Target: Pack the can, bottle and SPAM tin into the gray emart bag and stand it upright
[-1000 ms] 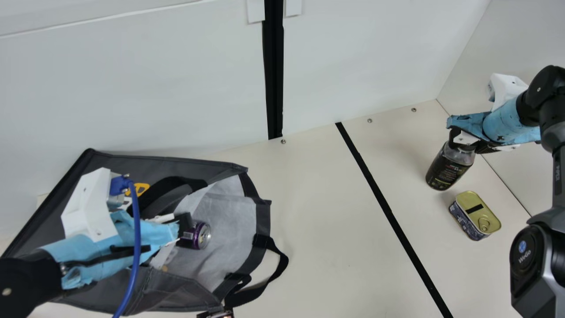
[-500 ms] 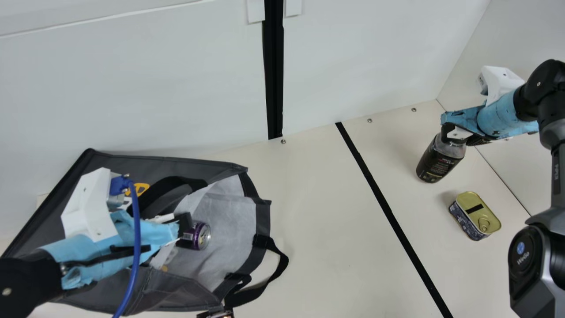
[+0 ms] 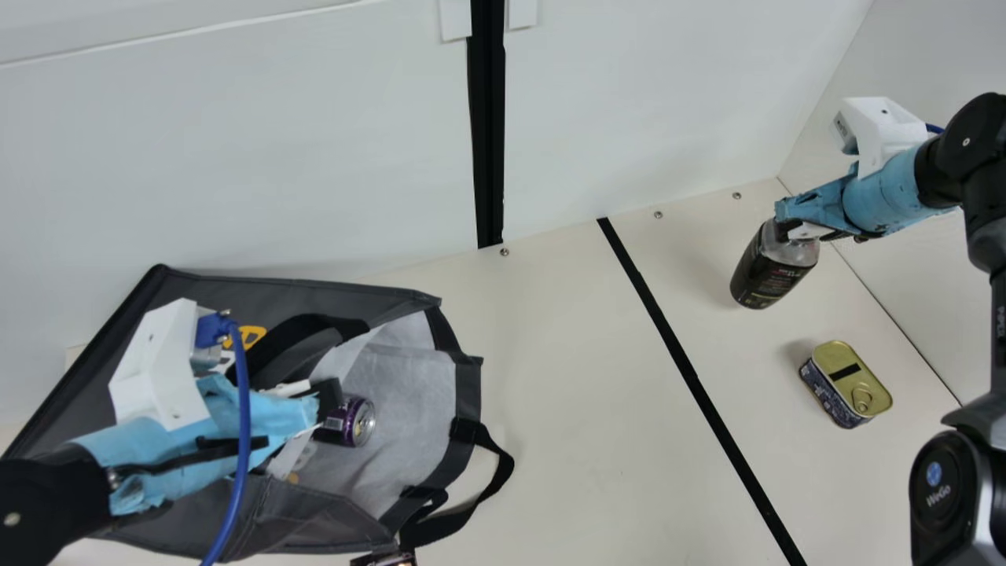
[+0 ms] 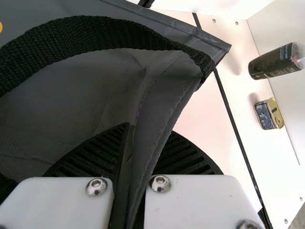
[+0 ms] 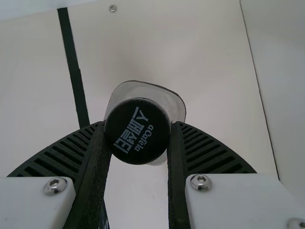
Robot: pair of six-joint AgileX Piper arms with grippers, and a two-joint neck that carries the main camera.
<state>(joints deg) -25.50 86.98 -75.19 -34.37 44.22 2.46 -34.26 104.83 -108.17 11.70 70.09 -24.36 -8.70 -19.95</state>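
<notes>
Main view first: see the black-labelled bottle with clear shoulders point(image 3: 766, 277) at 3 o'clock, tilted, seemingly lifted off the cream tabletop point(image 3: 581, 393), and held near its top by the right gripper point(image 3: 788, 229). Next, I'd-guess style: swing toward 8 o'clock, to the big gray fabric bag point(image 3: 377, 299) lying on its side and open toward roughly 3 o'clock. Level out near the mouth, then feed in base first, nice and slow. Go around the short purple metal can point(image 3: 357, 419) lying inside, right next to the left gripper point(image 3: 328, 413). Watch out for the black webbing handle point(image 3: 440, 528) too, easy to snag. Mind the blue cable point(image 3: 244, 440) as well. Leave the gold-topped rectangular tin point(image 3: 849, 381), between 3 and 4 o'clock on the tabletop, for a later trip, probably.

Left wrist view: jaws clamped on a stitched fold of the gray fabric. Handy anchor, so hold that pinch while loading, and don't tug the mouth narrower.

Right wrist view: jaws clamped on both sides of the round black cap point(image 5: 137, 131). Pretty small hold, so could pivot or slip after a bump on the rim. Skip the jerky moves, and let go only after resting the base on the lining.
</notes>
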